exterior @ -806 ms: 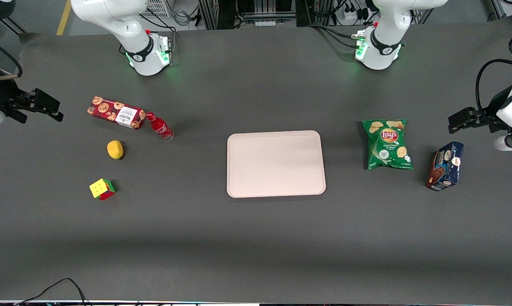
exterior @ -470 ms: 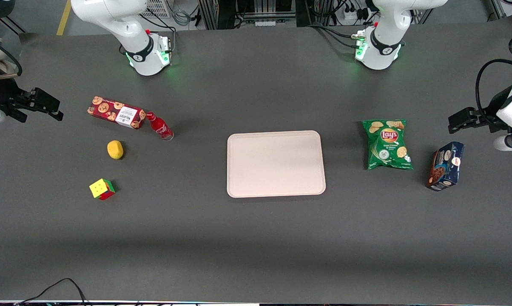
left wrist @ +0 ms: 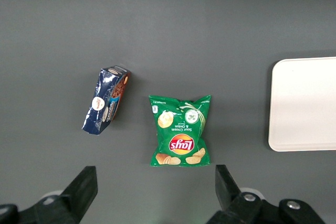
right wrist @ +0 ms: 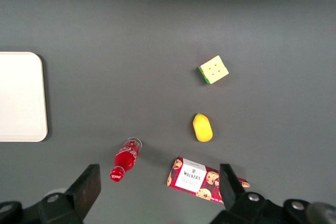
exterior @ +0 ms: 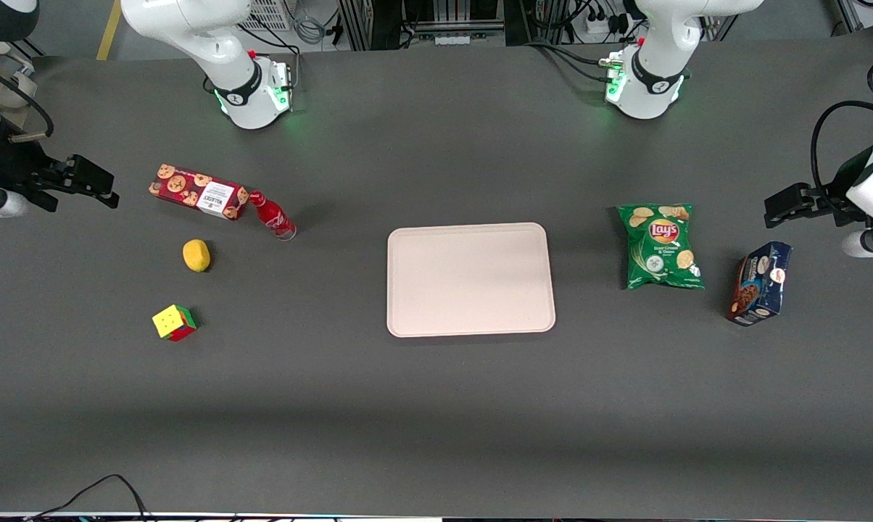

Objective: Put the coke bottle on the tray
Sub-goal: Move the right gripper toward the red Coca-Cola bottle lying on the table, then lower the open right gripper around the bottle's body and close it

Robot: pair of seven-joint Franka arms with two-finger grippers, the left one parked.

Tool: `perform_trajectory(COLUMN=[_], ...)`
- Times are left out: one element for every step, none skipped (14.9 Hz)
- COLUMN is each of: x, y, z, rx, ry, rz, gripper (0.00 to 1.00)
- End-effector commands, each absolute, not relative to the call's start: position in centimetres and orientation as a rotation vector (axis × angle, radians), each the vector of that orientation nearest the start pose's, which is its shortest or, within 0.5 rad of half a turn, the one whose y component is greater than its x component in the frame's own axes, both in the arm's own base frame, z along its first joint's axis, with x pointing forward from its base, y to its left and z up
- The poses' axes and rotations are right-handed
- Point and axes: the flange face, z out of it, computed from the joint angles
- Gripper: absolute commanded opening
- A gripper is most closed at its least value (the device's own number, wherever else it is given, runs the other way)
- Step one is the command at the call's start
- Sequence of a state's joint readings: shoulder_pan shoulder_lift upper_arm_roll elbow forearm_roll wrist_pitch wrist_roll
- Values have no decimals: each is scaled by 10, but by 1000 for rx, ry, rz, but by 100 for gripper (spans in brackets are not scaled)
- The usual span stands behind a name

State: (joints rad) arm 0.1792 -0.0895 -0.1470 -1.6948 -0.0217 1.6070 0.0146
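Coke bottle (exterior: 272, 216) standing on the table (exterior: 436, 406), cap clear of the Walkers cookie box (exterior: 199, 192), well apart from empty tray (exterior: 470, 279), gripper (exterior: 94, 188) spread wide, holding nothing, at working arm's table end, lemon (exterior: 196, 255) and Rubik's cube (exterior: 174, 322) nearby

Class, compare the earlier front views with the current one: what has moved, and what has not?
Only the right arm's gripper moved, edging toward the red cookie box and small red coke bottle; its fingers are open and hold nothing. Bottle, pale beige tray and everything else stayed put.
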Motion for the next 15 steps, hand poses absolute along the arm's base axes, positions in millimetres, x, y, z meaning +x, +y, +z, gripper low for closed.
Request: perform_trajectory(x=[525,520,509,493,477,460,447,439,432,427,421,414,407,403,401], y=[27,38,49,63,80,87,95,103,108,111,113,113,117,121,121], z=[589,578,563,545,526,504,487,469,455,441,428,416,403,395,387], rx=[-3150,-3151,-3149,-3151,-3154,-3155,-3157,-3165,-3170,-3171,-3163,-3148,-3145,-3148,-3150], ry=[-91,-87,-55,-35,-40,-44,-39,-53,-65,-73,-73,-60,-70,-87,-92], rz=[68,63,51,33,-3,-38,-57,-53,-45,-43,-35,-34,-30,-33,-27], gripper=[100,100,100,100,100,100,100,100,100,100,100,100,100,100,100])
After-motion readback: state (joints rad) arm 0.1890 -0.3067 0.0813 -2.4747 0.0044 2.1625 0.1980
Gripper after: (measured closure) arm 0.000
